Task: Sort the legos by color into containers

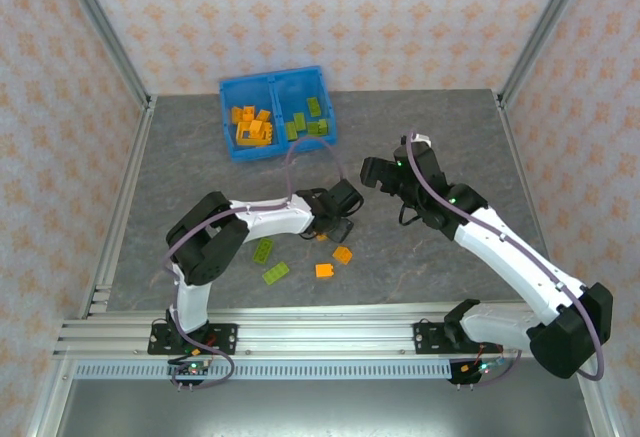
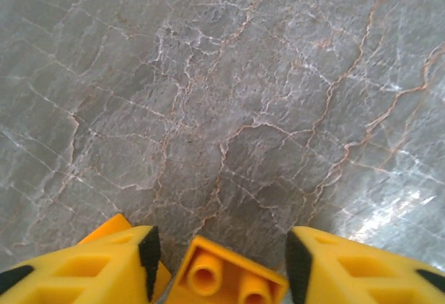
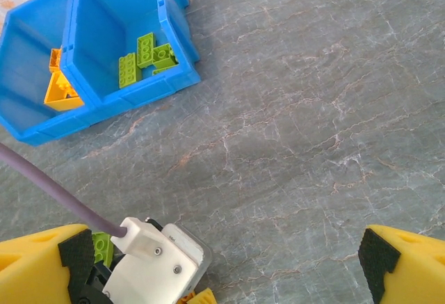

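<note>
1. Four loose bricks lay on the desk beside your left arm: two green bricks and two orange bricks.
2. Your left claw sat low over the desk, its jaws drawn partway in around a fifth brick, also orange. The pads were not yet pressing on it, only standing close on either side.
3. To grip well, you wanted that brick centred between the pads and square to them. It looked slightly turned, so a slow, even close seemed the safer way to finish.
4. One more orange piece poked out just behind the left finger. You needed to keep it out of the pinch, or it could have tipped the brick or ridden up with it.
5. Your right claw hung wide and empty above the desk. It looked best kept out of the left arm's way.
6. At the far end of the desk sat the bin. Its left compartment held orange and its right compartment held green. I judged the fifth brick belonged in the left one.
</note>
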### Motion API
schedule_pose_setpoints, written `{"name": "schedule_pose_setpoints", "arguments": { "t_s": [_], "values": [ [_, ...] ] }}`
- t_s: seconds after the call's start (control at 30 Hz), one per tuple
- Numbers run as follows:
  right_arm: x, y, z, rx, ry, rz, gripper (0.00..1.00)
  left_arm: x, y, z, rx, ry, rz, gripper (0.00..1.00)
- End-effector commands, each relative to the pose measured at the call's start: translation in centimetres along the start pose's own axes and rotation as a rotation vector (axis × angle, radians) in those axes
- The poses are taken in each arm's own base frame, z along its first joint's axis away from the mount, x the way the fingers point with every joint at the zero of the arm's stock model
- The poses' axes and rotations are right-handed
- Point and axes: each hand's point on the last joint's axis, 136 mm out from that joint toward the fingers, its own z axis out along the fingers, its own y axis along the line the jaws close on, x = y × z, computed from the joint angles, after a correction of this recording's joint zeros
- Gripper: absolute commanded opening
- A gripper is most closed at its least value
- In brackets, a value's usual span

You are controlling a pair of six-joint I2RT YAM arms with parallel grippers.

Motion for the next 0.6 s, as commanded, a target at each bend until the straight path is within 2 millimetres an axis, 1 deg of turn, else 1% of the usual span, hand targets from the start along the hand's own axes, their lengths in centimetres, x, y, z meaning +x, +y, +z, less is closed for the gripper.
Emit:
{"name": "schedule_pose_setpoints", "arguments": {
  "t_s": [0.0,0.1,0.17,0.27,0.4,0.5,0.57],
  "values": [
    [0.4,-0.6,0.0,0.025,0.003,0.006,0.99,4.0,0.9,0.6,-0.019,0.119,0.016,0.50],
    [0.4,-0.4,0.1,0.020,0.008,0.009,0.99,4.7,1.0,0.2,-0.018,0.126,0.016,0.48],
    [0.4,-0.4,0.2,0.019,0.006,0.013,0.99,4.5,1.2,-0.6,-0.020,0.109,0.012,0.46],
    [0.5,-0.3,0.3,0.017,0.009,0.020,0.99,4.8,0.8,-0.7,0.004,0.116,0.011,0.43],
    [0.6,-0.3,0.4,0.016,0.014,0.022,0.99,4.9,0.7,-0.9,0.010,0.115,-0.001,0.36],
    [0.4,-0.2,0.3,0.013,0.009,0.028,0.99,4.3,0.6,-1.6,0.026,0.091,-0.025,0.30],
    [0.3,-0.2,0.3,0.015,0.006,0.030,0.99,3.2,0.5,-2.5,0.045,0.057,-0.053,0.29]
  ]
}}
